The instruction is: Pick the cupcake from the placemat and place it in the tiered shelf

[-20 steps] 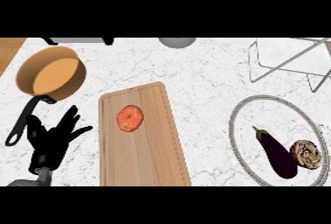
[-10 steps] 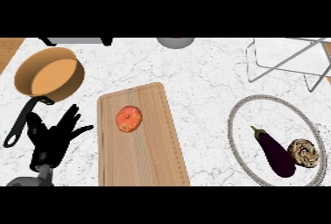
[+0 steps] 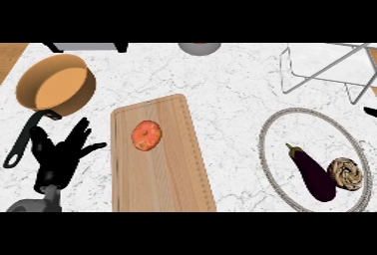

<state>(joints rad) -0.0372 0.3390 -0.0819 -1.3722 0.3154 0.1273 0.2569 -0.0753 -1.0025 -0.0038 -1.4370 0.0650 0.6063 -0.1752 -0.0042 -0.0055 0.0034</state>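
Copper-coloured pan (image 3: 57,87) with black handle, just up-left of the left hand. Wooden cutting board (image 3: 163,159) immediately right of that hand, a round orange-red fruit (image 3: 146,136) (tomato, probably) lying on it. Dark purple eggplant (image 3: 312,172) far right.

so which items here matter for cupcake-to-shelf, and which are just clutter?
Job:
- cupcake, on the round placemat at right
- tiered shelf, wire frame at top right
- right hand, just entering at the right edge

Clutter:
- eggplant, sharing the placemat
- cutting board with an orange fruit
- pan
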